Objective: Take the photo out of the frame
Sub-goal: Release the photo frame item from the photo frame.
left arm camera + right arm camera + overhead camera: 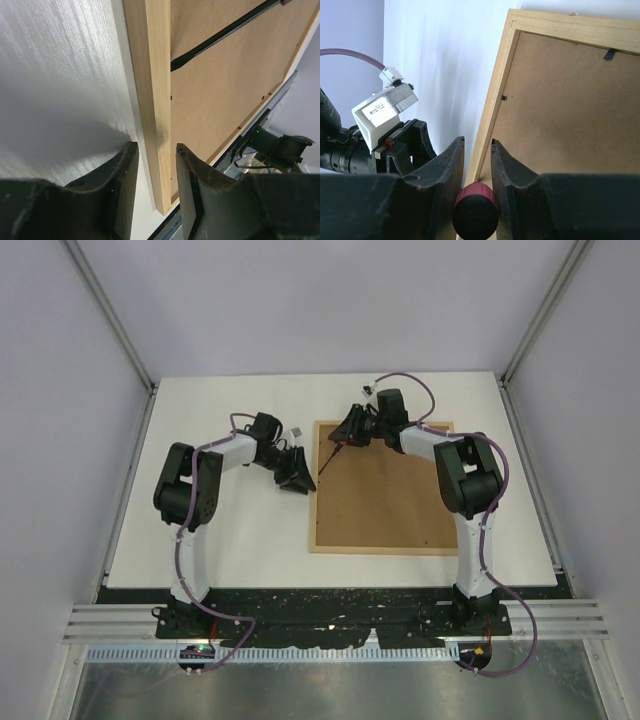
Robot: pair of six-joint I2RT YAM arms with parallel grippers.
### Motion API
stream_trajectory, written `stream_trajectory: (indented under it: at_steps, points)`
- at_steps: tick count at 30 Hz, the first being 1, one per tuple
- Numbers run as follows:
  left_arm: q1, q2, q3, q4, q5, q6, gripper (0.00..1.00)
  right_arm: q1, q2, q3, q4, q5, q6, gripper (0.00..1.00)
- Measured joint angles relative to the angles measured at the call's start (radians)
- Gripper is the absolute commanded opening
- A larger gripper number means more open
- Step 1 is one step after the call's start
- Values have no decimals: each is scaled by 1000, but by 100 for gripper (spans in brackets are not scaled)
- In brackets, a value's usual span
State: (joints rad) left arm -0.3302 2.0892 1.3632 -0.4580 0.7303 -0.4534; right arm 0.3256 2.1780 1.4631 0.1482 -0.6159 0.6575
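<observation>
The frame (385, 500) lies face down on the white table, its brown fibreboard back up. The photo is hidden under that back. My left gripper (297, 480) is open at the frame's left edge. In the left wrist view its jaws (155, 146) stand on either side of the light wood strip (157, 100) near a corner, not closed on it. My right gripper (352, 428) is over the frame's far left corner, shut on the red-handled screwdriver (475, 210). The screwdriver's black shaft (225, 35) slants down over the backing board (555, 110).
Small dark metal clips (610, 53) hold the backing along the frame's inner edge. The white table (230, 540) extends left of the frame. Grey walls enclose three sides. The black base rail (330, 605) runs along the near edge.
</observation>
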Motion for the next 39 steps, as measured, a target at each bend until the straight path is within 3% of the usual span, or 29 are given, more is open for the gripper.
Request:
stream_trajectory:
  at_steps: [8, 25, 39]
  points:
    - [-26, 0, -10, 13, 11, -20, 38, -8, -22, -71, 68, -15, -13, 8]
    - [-30, -1, -20, 16, -5, -42, 33, 40, -272, -378, 143, -59, -248, 8]
    - [-30, -6, -28, 23, -13, -43, 31, 97, -492, -560, 63, -11, -621, 8]
